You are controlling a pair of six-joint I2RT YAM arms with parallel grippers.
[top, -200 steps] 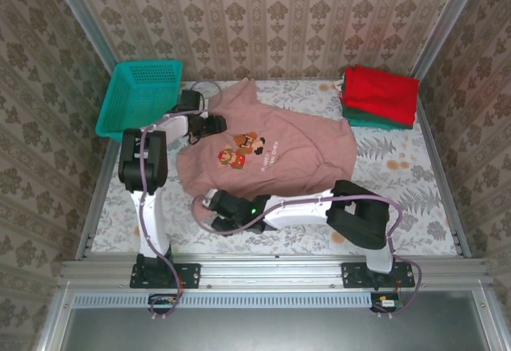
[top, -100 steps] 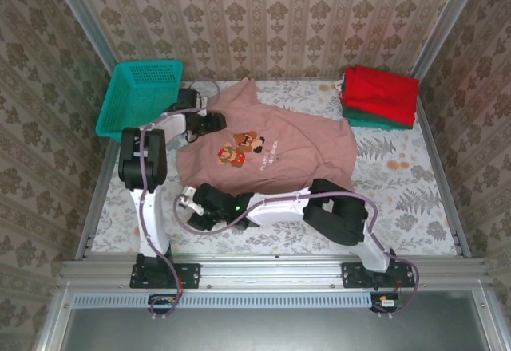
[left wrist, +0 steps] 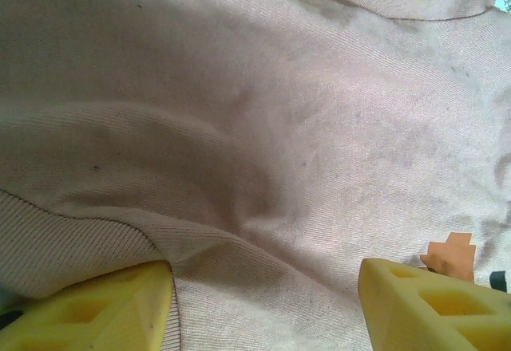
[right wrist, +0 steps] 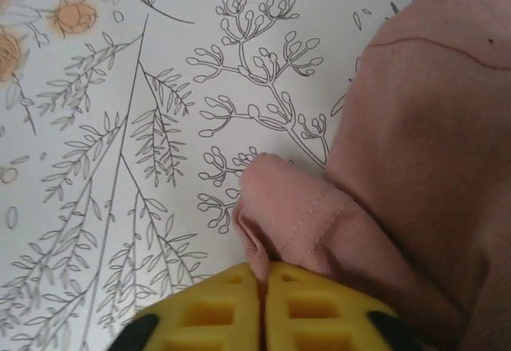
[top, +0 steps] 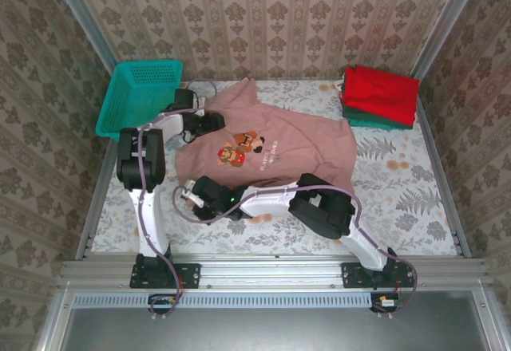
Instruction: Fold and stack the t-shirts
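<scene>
Two pincers are sitting at the dusty-pink t-shirt [top: 283, 140]: the right pincer [right wrist: 261, 278] is clamping its hem tight, the left pincer [left wrist: 263, 281] is gaping wide.

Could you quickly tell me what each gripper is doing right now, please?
Left gripper: open, over the pink t-shirt.
Right gripper: shut on the pink t-shirt's hem.

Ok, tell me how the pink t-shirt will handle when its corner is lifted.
The pink t-shirt is probably floppy: its hem bunches at the right tool. Its thin knit looks light, so it should trail across the floral table cover and drape.
</scene>
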